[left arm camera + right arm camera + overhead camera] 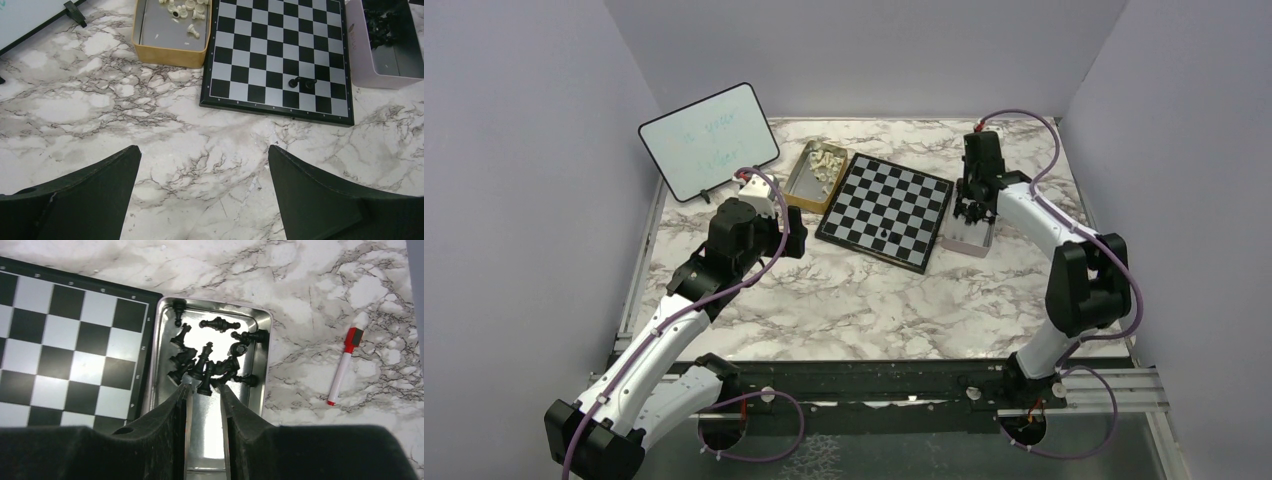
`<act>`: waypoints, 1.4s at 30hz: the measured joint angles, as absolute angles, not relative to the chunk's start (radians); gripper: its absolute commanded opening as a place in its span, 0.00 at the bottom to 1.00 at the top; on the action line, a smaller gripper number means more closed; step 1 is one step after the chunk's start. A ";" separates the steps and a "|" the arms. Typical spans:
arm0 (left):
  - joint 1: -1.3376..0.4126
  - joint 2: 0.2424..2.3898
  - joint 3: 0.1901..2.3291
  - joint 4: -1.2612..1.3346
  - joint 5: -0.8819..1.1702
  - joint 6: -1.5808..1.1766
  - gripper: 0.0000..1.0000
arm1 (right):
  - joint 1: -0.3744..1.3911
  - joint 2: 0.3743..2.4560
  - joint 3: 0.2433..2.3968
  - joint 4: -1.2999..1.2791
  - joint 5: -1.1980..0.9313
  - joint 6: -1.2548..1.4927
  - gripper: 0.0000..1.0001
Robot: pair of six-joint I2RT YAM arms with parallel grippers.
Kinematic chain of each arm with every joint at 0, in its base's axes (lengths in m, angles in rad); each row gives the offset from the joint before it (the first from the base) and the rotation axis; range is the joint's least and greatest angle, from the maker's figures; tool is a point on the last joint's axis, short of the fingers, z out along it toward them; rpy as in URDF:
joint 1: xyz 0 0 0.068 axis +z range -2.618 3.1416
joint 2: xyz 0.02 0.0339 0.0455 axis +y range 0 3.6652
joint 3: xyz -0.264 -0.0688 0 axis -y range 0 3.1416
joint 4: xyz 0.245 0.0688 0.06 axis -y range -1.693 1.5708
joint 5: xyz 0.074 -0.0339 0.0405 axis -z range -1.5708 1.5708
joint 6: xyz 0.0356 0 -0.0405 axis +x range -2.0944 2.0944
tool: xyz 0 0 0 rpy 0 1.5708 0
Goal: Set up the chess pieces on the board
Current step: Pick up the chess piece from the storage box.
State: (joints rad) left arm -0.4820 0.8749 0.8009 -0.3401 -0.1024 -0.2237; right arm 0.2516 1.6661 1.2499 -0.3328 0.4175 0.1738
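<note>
Right gripper hangs over a silver tin, jaws narrowed but parted, nothing clamped; the heap of black chess pieces lies just ahead of its tips. Left gripper is spread wide above the marble; the chessboard lies ahead, right of centre, with two black pieces lying on it.
</note>
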 measured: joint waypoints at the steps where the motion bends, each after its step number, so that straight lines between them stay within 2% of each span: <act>1: -0.482 0.875 0.801 -0.340 -0.101 -0.224 0.99 | 0.244 1.678 1.250 -0.330 0.418 0.170 0.32; 16: -0.487 0.875 0.801 -0.340 -0.097 -0.223 0.99 | 0.153 1.868 1.311 -0.300 0.411 0.155 0.35; 21: -0.487 0.875 0.801 -0.340 -0.097 -0.223 0.99 | 0.143 1.893 1.325 -0.297 0.411 0.155 0.38; 42: -0.487 0.881 0.801 -0.340 -0.097 -0.223 0.99 | 0.129 1.962 1.344 -0.297 0.414 0.168 0.39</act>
